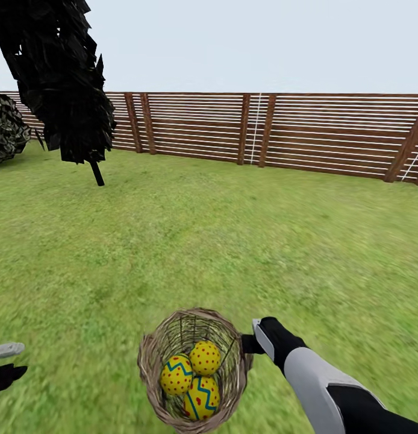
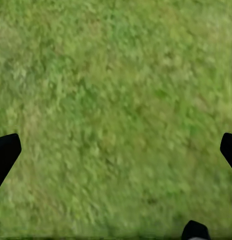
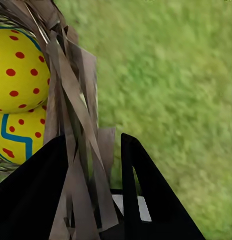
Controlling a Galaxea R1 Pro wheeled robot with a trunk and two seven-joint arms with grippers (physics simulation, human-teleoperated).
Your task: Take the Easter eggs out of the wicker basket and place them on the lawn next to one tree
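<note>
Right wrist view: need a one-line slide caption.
Right gripper clamps the wicker basket wall between its fingers, two Easter eggs visible inside, lawn beyond.

Left wrist cam is pretty much all lawn point(image 2: 116, 100) for me right now, patchy green grass with some darker and yellower blotches, kind of blurry. My left gripper point(image 2: 116, 150) is spread wide: one dark fingertip point(image 2: 4, 152) pokes in at one edge of the picture and the other sits way over at the opposite edge, with just grass between them. There's also a small dark bit at the bottom edge, can't tell what it is.
</note>
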